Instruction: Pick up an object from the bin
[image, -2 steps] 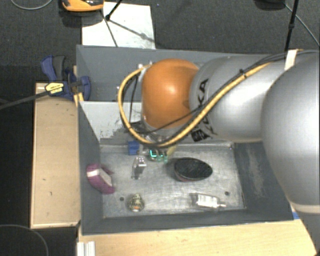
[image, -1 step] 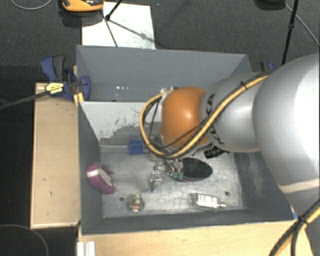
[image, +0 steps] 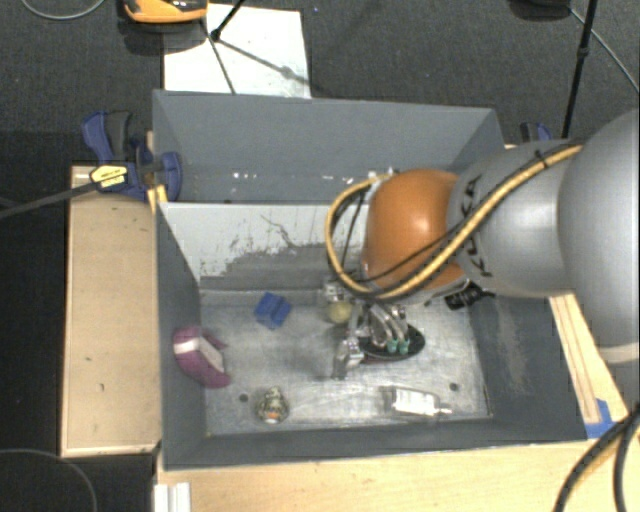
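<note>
**Colour reference, contents of my bin**
Bin: grey metal, scratched pale. Block: blue. Tape roll: purple, white face. Packet: white. Disc: black, green spots. My wrist cover: orange. My cables: yellow and black.

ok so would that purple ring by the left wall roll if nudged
Probably: the purple ring looks round and sits tilted at the bin's left wall, so a nudge may tip or roll it. It looks hollow, so likely light.
</note>
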